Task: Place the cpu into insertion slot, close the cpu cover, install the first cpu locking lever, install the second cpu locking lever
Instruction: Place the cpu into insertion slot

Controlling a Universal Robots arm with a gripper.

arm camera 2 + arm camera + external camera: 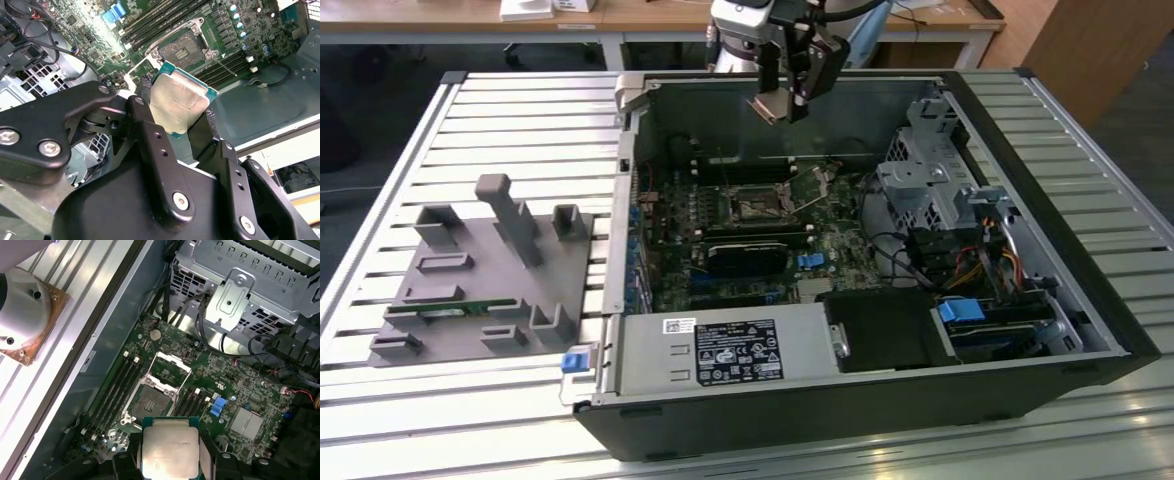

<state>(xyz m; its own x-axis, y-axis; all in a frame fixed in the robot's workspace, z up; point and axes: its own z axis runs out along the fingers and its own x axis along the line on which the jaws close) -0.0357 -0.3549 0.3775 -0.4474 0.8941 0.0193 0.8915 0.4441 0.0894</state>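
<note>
My gripper (790, 98) hangs above the back wall of the open computer case (1067, 290) and is shut on the cpu (771, 105). The chip's dull silver top faces both wrist cameras, cpu (179, 100) and cpu (170, 450), clamped by its edges between the black fingers (145, 107). The gripper (177, 109) (170, 462) is well clear of the board. Below it the insertion slot (755, 205) (186, 50) (150, 402) lies bare, a dark square on the green board. The cpu cover (175, 361) stands flipped open beside the slot. A thin lever (817, 200) sticks up beside the slot.
Long memory slots (117, 385) flank the socket. A black card (747, 255) lies in front of it, a metal drive cage (934, 190) with cables on the exterior view's right, the power supply (720, 350) at the front. A grey fixture (487, 270) sits on the slatted table.
</note>
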